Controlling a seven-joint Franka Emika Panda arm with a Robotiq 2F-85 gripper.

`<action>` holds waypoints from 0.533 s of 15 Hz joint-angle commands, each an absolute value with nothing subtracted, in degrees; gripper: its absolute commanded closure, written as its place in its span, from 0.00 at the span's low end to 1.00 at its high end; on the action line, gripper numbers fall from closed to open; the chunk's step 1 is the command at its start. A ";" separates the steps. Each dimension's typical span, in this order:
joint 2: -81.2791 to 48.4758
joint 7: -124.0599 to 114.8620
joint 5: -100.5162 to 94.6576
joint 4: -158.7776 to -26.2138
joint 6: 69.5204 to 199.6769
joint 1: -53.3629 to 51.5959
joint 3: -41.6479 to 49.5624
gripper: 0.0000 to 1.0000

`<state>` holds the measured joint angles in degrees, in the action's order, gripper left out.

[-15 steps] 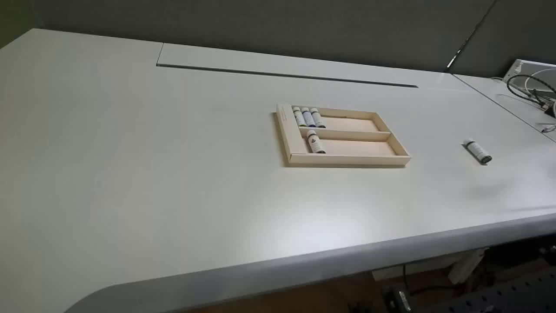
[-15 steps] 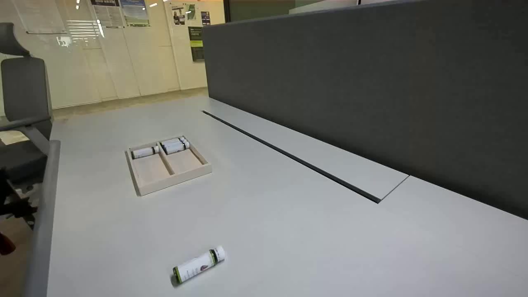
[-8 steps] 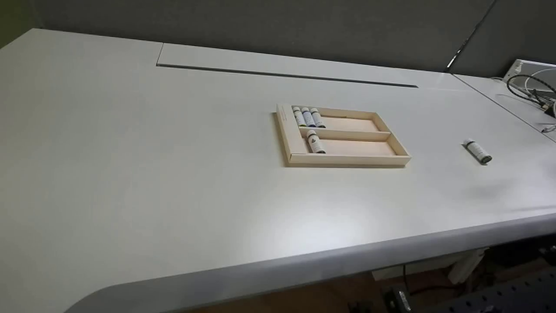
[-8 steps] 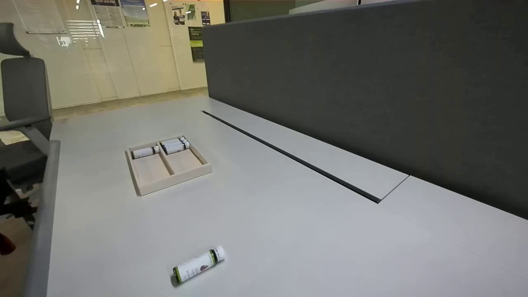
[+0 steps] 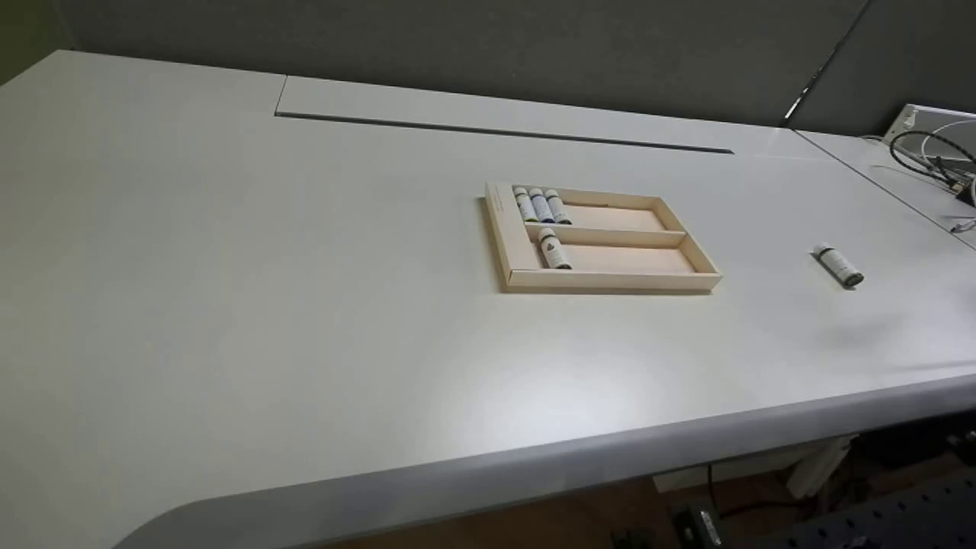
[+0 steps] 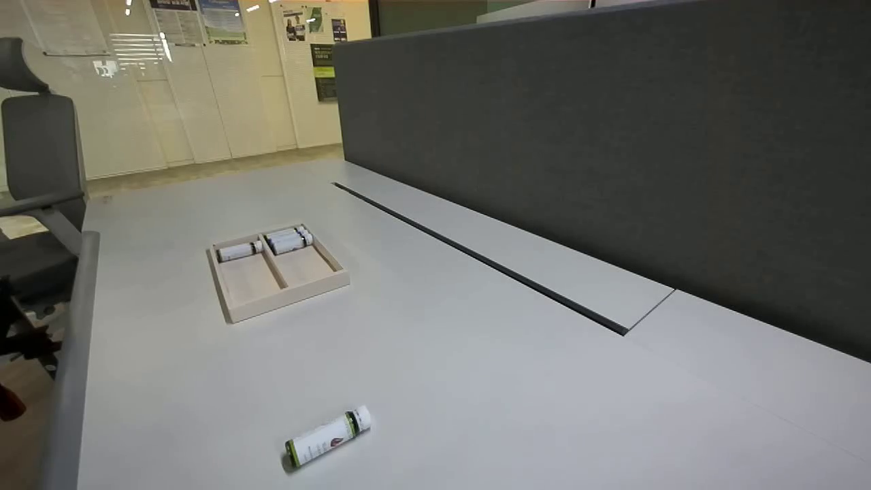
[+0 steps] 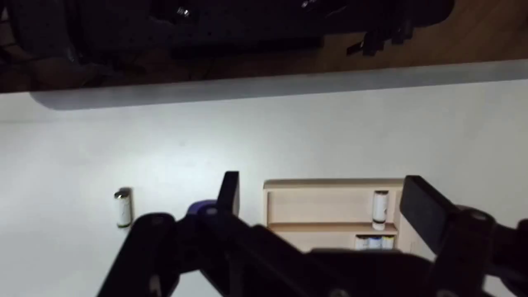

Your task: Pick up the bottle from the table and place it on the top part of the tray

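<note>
Inside the tray [image 5: 610, 283], four bottles [image 5: 540, 206]

In an exterior view, glare sits at five o'clock on the flat white tabletop [image 5: 396, 320], dimmer toward nine; shadow hugs the nine-o'clock side of the rectangular light-wood tray [image 5: 610, 281]. In an exterior view, bright streaks on the glossy cream wall [image 6: 245, 109], ten o'clock. Wrist view: black two-fingered gripper [image 7: 321, 181] nearly silhouetted, soft-edged; brown floor [image 7: 482, 37] murky.
</note>
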<state>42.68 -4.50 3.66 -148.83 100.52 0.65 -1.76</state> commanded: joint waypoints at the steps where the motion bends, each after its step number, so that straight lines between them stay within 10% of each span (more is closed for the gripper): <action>1: 38.66 -0.63 -3.15 -145.99 106.55 4.55 1.57 0.00; 8: 33.94 2.12 -8.66 -143.33 108.57 8.51 5.67 0.00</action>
<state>33.93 2.33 -8.43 -143.45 108.73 8.99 5.25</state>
